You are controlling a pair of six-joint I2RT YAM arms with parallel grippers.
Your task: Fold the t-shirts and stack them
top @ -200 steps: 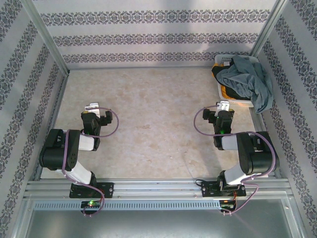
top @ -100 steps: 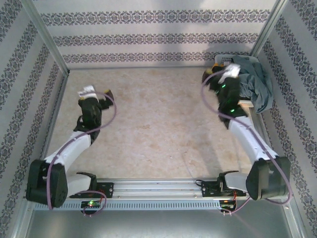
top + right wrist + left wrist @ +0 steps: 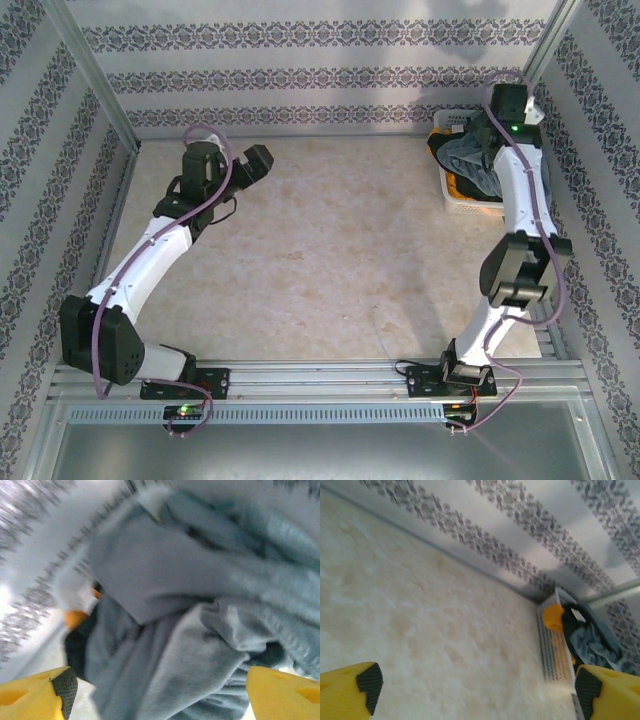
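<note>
Beige tabletop (image 3: 320,260) | step: fetching first shirt | right end effector (image 3: 160,685) spread above blue-grey t-shirt (image 3: 150,570) in basket (image 3: 458,205) | left end effector (image 3: 475,685) spread | next: descend, pinch cloth

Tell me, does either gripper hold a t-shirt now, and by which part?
Nothing is held. The left gripper is open over the table; the right gripper is open above the blue-grey t-shirt in the white basket.

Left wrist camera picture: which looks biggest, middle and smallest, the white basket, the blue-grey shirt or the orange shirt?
1. white basket, though only a little ahead of the next
2. blue-grey t-shirt
3. orange-yellow t-shirt, just a small patch showing
</note>
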